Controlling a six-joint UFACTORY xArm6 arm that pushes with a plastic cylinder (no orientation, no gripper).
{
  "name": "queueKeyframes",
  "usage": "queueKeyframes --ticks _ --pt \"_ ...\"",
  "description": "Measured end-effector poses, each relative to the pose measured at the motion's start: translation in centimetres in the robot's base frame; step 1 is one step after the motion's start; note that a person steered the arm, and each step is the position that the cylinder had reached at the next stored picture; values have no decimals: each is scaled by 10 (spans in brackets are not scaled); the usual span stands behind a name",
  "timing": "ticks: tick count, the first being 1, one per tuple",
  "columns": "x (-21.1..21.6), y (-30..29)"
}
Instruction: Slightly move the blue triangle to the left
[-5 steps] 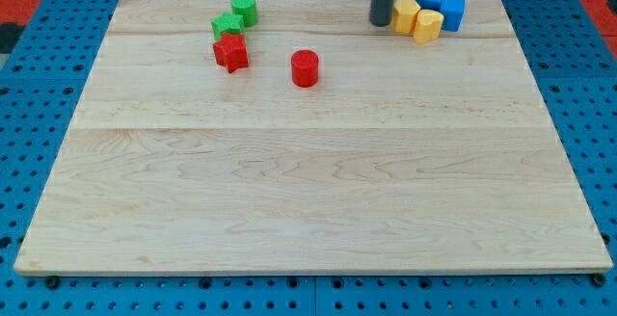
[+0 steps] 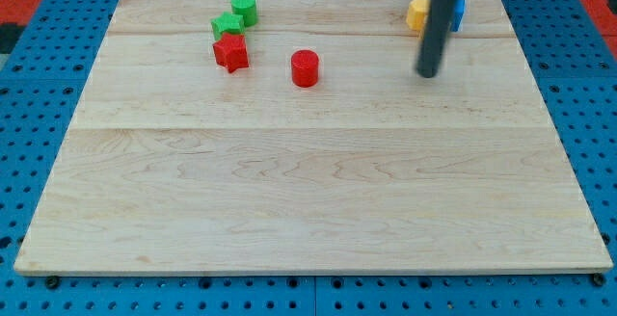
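Note:
My tip (image 2: 426, 73) rests on the board below the cluster of blocks at the view's top right. The rod rises in front of that cluster and hides most of it. A blue block (image 2: 458, 10) shows just right of the rod; its shape cannot be made out. A yellow block (image 2: 416, 13) shows just left of the rod. The blue triangle is partly hidden behind the rod. My tip stands apart from all of these blocks, a short way toward the view's bottom.
A red cylinder (image 2: 305, 67) stands left of my tip. A red star (image 2: 230, 52), a green star (image 2: 228, 25) and a green cylinder (image 2: 244, 8) sit at the top left. The wooden board (image 2: 308, 181) lies on a blue pegboard.
My tip has moved right and toward the view's bottom, from left of the yellow blocks to below the cluster. The rod now covers most of that cluster.

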State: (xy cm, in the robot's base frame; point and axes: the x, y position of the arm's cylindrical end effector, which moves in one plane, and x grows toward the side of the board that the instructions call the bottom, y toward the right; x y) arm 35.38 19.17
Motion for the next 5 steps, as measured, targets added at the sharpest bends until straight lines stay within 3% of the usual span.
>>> queueKeyframes --ticks 1,2,3,4,5 --pt "-20 122" --pt "-70 153" --pt "-156 106" --pt "-162 84" --pt "-163 10"
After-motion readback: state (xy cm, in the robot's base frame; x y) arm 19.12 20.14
